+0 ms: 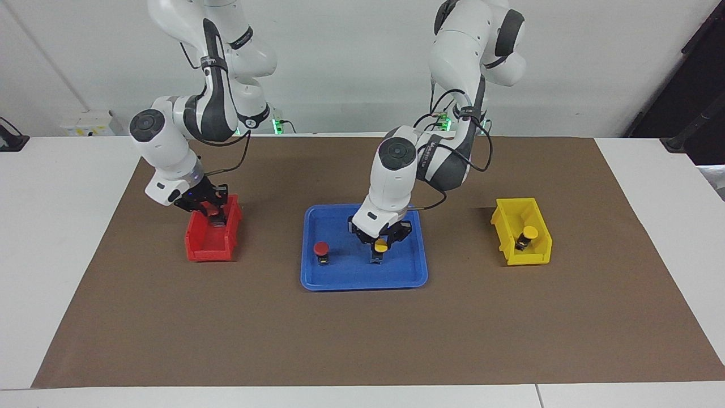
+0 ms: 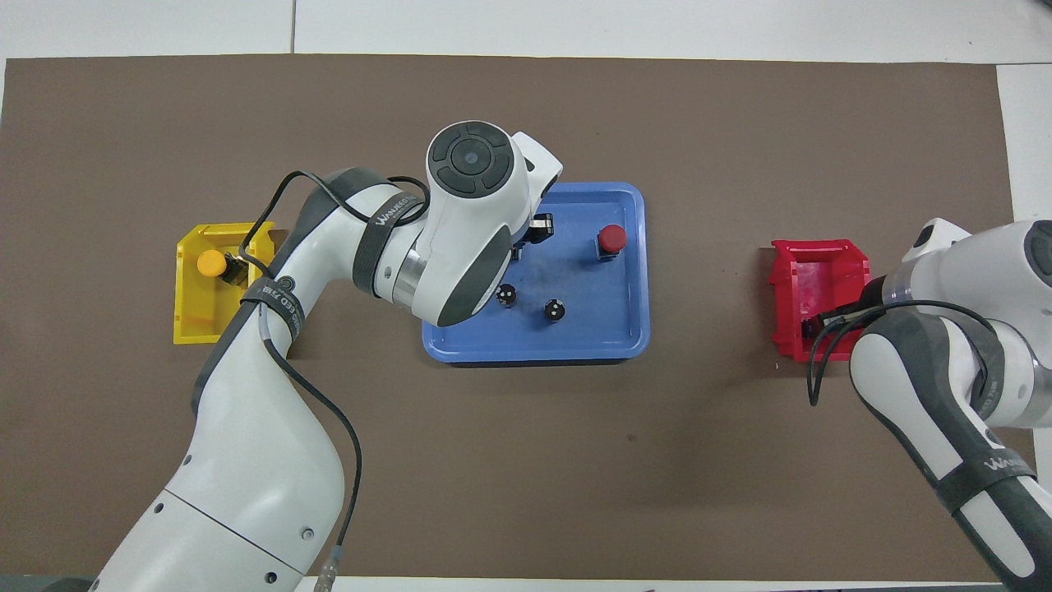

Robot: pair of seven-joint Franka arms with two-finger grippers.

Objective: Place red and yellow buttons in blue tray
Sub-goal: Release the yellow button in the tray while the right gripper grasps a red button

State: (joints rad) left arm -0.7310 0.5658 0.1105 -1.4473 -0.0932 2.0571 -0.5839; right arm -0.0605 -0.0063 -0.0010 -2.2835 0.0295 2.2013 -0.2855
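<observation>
Left gripper (image 1: pixel 378 245) clamps a yellow button (image 1: pixel 380 247) low over the blue tray (image 1: pixel 362 277), beside a red button (image 1: pixel 321 249) standing in the tray; right gripper (image 1: pixel 212 211), fingers closed, sits in the red bin (image 1: pixel 208 246); another yellow button (image 1: pixel 529 233) lies in the yellow bin (image 1: pixel 524 258).

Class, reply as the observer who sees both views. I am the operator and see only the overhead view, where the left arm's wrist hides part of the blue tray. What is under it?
Observer: The left tool is shut on a yellow button, low over the blue tray.
Operator: Does it stand on the tray?
Observer: I cannot tell. Its body reaches close to the tray floor, beside the red button.
Operator: And the right tool, under its arm?
Observer: The right tool is down in the red bin, shut on a second red button.
</observation>
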